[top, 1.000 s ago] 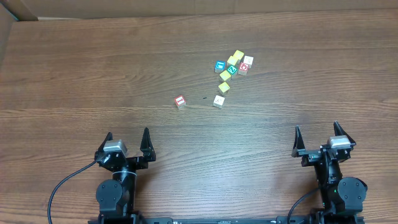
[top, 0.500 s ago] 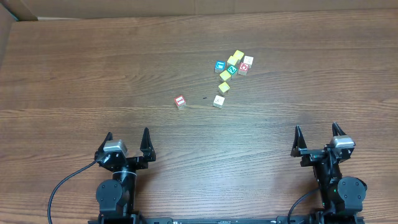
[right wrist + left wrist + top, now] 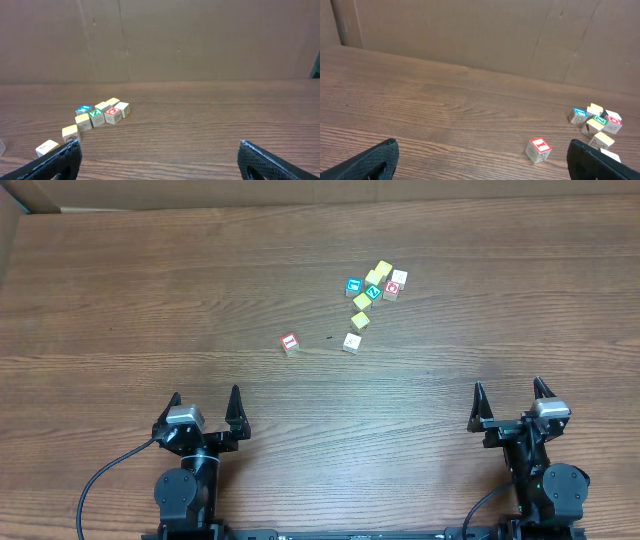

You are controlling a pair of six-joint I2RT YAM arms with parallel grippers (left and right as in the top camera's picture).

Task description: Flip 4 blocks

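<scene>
No change on the desk (image 3: 110, 290) in the last sec bar a tiny shift of the right gripper (image 3: 508, 385) at the near edge. It & the left gripper (image 3: 205, 393) both gape wide and empty, so no flip begun. Blocks: left loose block (image 3: 289, 342) & right loose block (image 3: 351, 342) mid-desk w/ bare wood all round the left one, a yellow cube close behind the right. The packed pair (image 3: 392, 289) sits nearer the far edge, right of centre, tight against the coloured cubes (image 3: 362, 301), so little finger room there.

The black two-finger left gripper (image 3: 205, 398) and matching right gripper (image 3: 509, 388) are tapering to pointed tips, each wearing a small silver-grey cap (image 3: 183, 416). Thin black cables (image 3: 100, 480) are curling from rounded black bases (image 3: 185, 495); the fingers (image 3: 367, 162) are showing a fine woven texture.
</scene>
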